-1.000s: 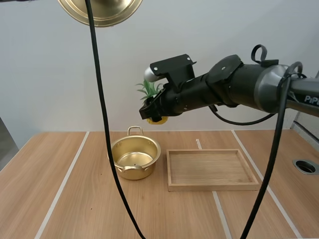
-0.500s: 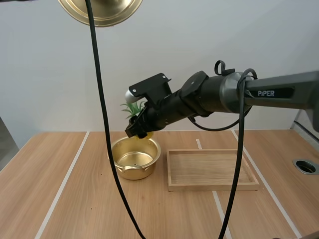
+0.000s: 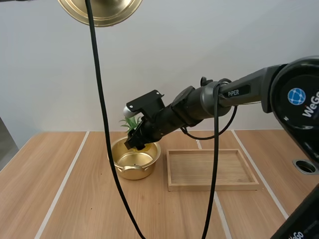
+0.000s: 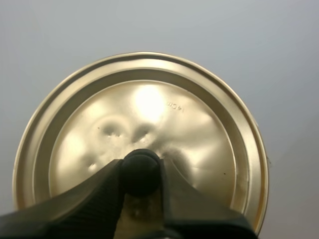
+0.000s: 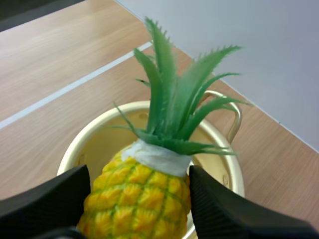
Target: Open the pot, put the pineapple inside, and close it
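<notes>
The open gold pot (image 3: 133,159) stands on the wooden table left of the tray. My right gripper (image 3: 137,141) hangs just over the pot's far rim, shut on a yellow pineapple (image 5: 137,199) whose green leaves (image 3: 130,120) point away from the arm. In the right wrist view the pineapple sits between the two fingers (image 5: 47,199), directly above the pot (image 5: 219,169). High above the table my left gripper (image 4: 141,174) is shut on the black knob (image 4: 140,171) of the gold lid (image 3: 99,10), which it holds flat side toward the camera.
A shallow wooden tray (image 3: 212,169) lies right of the pot, close to it. A round metal hole (image 3: 305,166) is set in the table at the far right. White lines run across the tabletop.
My right arm has carried the pineapple leftward and down, from above the tray's left end to just over the pot. The lid and left gripper have held still.
</notes>
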### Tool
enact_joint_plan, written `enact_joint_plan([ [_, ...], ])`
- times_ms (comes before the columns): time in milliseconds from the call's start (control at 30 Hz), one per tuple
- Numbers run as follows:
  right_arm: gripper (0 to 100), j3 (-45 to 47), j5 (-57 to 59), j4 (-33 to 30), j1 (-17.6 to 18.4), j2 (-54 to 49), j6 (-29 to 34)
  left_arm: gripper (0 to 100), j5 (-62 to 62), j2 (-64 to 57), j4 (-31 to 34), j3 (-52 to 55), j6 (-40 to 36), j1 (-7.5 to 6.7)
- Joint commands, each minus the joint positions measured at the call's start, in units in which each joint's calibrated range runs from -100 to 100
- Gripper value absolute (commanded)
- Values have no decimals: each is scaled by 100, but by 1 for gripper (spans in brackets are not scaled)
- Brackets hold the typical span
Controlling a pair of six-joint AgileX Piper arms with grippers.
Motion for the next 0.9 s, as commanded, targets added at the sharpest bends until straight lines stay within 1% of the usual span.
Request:
enact_joint_plan([
  [0, 0, -35, -66, 223, 8, 190, -291, 0, -184, -32, -1, -64, -15, 3],
  [233, 0, -35, -66, 724, 8, 621, -758, 0, -184, -32, -1, -64, -15, 3],
  [333, 0, -35, -109, 800, 8, 791, -883, 0, -184, -32, -1, -64, -15, 3],
  [633, 0, -35, -130, 800, 8, 1159, -946, 0, -184, -32, -1, -64, -15, 3],
  [767, 0, -35, -148, 951, 8, 1288, -1127, 0, -184, -32, -1, -64, -15, 3],
  [867, 0, -35, -148, 974, 8, 1380, -1127, 0, -184, -32, -1, -64, -15, 3],
])
